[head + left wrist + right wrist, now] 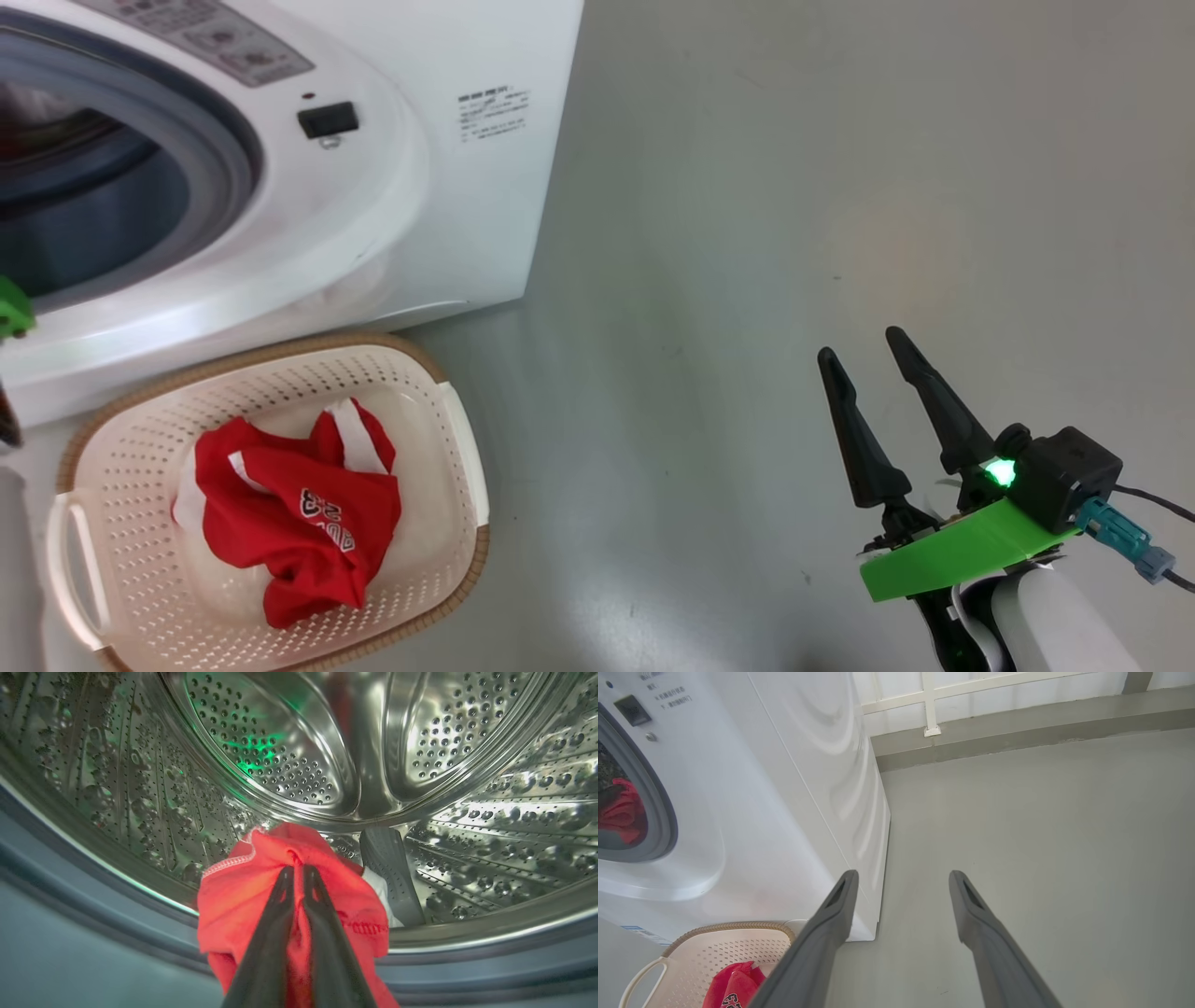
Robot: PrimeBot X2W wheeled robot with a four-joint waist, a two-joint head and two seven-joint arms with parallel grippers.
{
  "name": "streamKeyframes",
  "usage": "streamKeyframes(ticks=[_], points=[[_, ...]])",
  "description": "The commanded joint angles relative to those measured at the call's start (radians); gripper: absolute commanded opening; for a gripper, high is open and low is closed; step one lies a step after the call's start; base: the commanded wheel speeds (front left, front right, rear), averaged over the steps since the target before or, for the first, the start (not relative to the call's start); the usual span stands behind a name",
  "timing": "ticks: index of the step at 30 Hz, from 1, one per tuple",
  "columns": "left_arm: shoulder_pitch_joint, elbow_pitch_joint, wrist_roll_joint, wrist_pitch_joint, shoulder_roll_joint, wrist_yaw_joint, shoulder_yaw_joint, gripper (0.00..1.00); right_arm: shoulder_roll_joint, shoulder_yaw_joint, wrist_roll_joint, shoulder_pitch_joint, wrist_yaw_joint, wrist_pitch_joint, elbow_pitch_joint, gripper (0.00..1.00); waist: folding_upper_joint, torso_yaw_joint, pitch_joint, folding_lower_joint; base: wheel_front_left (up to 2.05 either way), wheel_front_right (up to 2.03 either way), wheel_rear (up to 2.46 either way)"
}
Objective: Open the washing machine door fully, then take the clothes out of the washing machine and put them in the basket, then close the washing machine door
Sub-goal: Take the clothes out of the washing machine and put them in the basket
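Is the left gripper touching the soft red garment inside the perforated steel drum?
Touching. The left wrist view shows the left gripper closed, its two long dark fingers pinching a fold of the soft red garment between their tips.

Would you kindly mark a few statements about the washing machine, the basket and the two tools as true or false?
1. The left tool is shut on a red garment inside the drum. True.
2. The basket is empty. False: a red jersey lies in it.
3. The right tool holds a garment. False: it is open above the floor, holding nothing.
4. The basket stands on the floor in front of the washing machine. True.
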Motion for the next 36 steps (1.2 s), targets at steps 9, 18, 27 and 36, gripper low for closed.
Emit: streamKeyframes(ticks=[9, 18, 27, 36], points=[[0.140, -0.215, -0.002, -0.005, -0.043, -0.049, 0.055, 0.00, -0.016, 0.007, -0.002, 0.014, 0.005, -0.006, -0.003, 1.00, -0.0001, 0.051, -0.087, 0.0000, 0.00, 0.00, 0.00], [0.284, -0.403, 0.026, -0.005, -0.126, -0.101, 0.055, 0.00, -0.020, -0.016, -0.004, 0.060, 0.005, -0.006, 0.004, 1.00, -0.0001, 0.090, -0.168, 0.0000, 0.00, 0.00, 0.00], [0.392, -0.562, 0.028, -0.005, -0.184, -0.139, 0.051, 0.00, -0.018, -0.036, -0.006, 0.095, 0.005, -0.006, 0.007, 1.00, -0.0001, 0.124, -0.208, 0.0000, 0.00, 0.00, 0.00], [0.499, -0.738, 0.009, -0.005, -0.219, -0.153, 0.037, 0.00, -0.012, -0.055, -0.006, 0.116, 0.005, -0.006, 0.007, 1.00, -0.0001, 0.153, -0.236, 0.0000, 0.00, 0.00, 0.00]])
